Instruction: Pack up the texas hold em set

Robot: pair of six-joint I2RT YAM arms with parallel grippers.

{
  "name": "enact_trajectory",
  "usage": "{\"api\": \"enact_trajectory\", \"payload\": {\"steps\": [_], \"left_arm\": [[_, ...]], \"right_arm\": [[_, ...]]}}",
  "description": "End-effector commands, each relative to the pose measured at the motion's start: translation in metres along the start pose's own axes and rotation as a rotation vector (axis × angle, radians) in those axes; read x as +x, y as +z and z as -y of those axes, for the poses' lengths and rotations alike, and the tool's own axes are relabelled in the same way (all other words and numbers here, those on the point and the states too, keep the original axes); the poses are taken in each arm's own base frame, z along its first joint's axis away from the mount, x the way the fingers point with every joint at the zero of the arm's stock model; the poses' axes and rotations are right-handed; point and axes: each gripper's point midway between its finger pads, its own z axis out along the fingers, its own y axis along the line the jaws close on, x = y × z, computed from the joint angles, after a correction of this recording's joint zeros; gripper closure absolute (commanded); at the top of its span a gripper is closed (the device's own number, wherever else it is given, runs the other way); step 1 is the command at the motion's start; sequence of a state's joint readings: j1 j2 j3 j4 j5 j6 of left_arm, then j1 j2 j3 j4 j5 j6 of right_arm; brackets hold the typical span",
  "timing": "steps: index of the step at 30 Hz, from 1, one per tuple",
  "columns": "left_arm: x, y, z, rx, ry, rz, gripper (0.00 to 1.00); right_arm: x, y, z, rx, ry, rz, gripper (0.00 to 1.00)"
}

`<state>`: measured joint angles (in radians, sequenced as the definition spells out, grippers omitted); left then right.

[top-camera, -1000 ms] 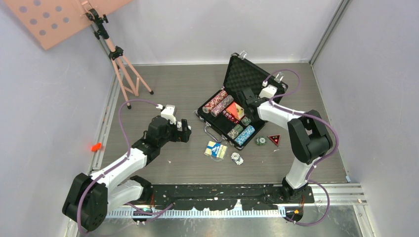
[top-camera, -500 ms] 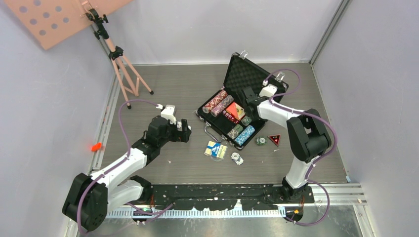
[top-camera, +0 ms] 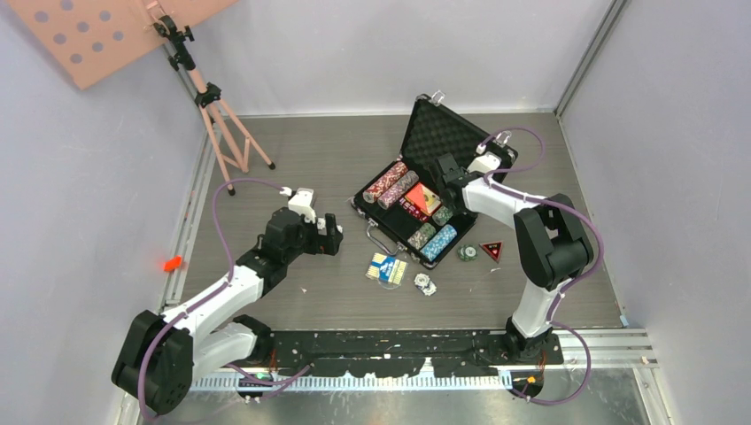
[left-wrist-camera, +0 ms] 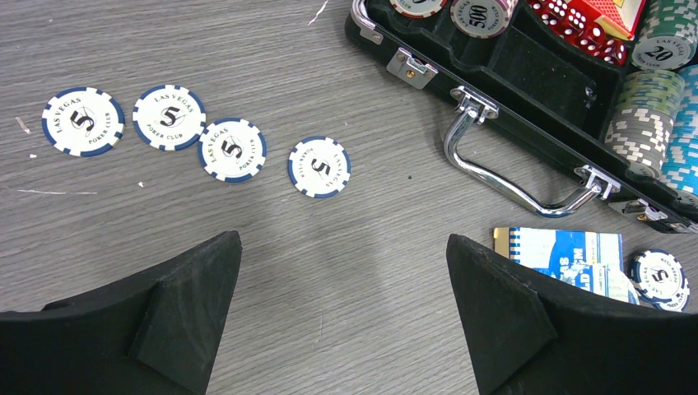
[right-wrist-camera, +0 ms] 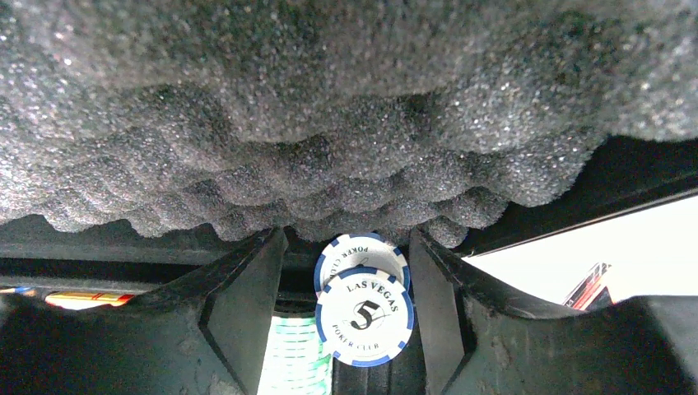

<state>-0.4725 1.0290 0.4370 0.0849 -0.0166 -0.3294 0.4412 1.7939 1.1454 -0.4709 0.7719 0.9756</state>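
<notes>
The black silver-trimmed briefcase lies open, its foam lid upright. Rows of coloured chips, a red deck and red dice fill its tray. My right gripper is inside the case by the lid foam. It is open around two white-and-blue chips, and a gap shows beside the left finger. My left gripper hangs wide open over bare table, left of the case. Several white-and-blue chips lie just ahead of it.
A blue card deck and a few chips lie in front of the case, near its chrome handle. A green chip and a red triangle lie to the right. A pink tripod stands at the back left.
My right gripper has edged slightly deeper toward the lid. The left arm has not moved.
</notes>
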Motion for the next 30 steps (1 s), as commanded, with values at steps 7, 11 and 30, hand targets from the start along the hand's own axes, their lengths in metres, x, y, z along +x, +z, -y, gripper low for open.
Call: {"api": "enact_trajectory", "payload": {"steps": [7, 11, 30], "left_arm": [[-0.016, -0.001, 0.007, 0.023, 0.016, 0.041, 0.0], [-0.016, -0.001, 0.007, 0.022, 0.016, 0.04, 0.0], [-0.016, -0.002, 0.007, 0.022, 0.016, 0.041, 0.0]], "right_arm": [[0.035, 0.0, 0.01, 0.02, 0.021, -0.112, 0.36], [0.031, -0.004, 0.012, 0.053, 0.008, -0.103, 0.36], [0.017, -0.01, 0.009, 0.085, 0.0, -0.031, 0.35]]}}
